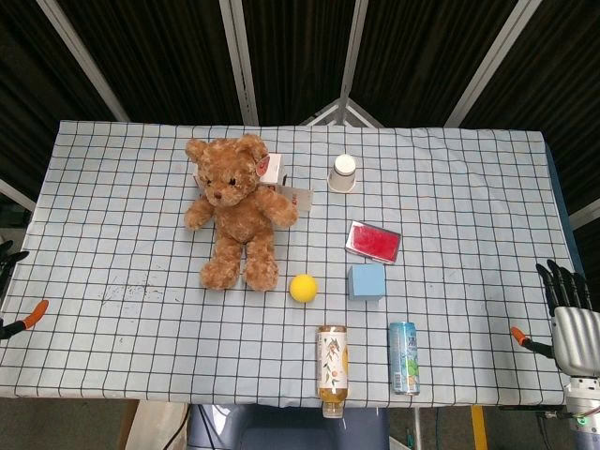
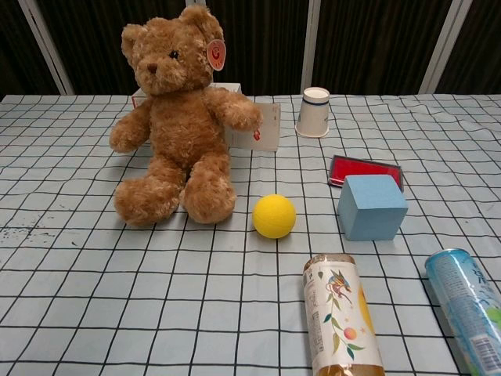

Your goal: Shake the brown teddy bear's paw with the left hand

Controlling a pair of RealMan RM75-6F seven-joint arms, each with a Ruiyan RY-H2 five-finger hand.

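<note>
One brown bear point(image 1: 234, 211) sits on the tabletop point(image 1: 112, 187), on the far left part. It sits up and faces the near side. Its two paws stick out to the sides and nothing touches them. A round tag hangs by one ear.

One white box point(image 1: 272, 169) stands just behind the bear. One white card point(image 2: 262, 125) leans behind the bear's paw on the right side.

One white cup point(image 1: 344, 172) stands upside down to the right of the bear, well apart from it. One red flat case point(image 1: 373, 242) lies nearer, right of the bear. One blue block point(image 1: 367, 281) sits just in front of the red case. One yellow ball point(image 1: 303, 288) rests near the bear's feet, left of the block.

One bottle point(image 1: 332, 367) lies on its side at the near edge. One blue can point(image 1: 404, 357) lies on its side just to the right of the bottle.

The left hand point(image 1: 7, 258) only peeks in at the far left edge of the head view, off the tabletop and well away from the bear. Just dark fingertips and an orange-tipped thumb show, so I cannot tell if it is spread or closed.

The right hand point(image 1: 570, 319) is at the right edge, off the tabletop. Its fingers are straight and apart, and it holds nothing.
</note>
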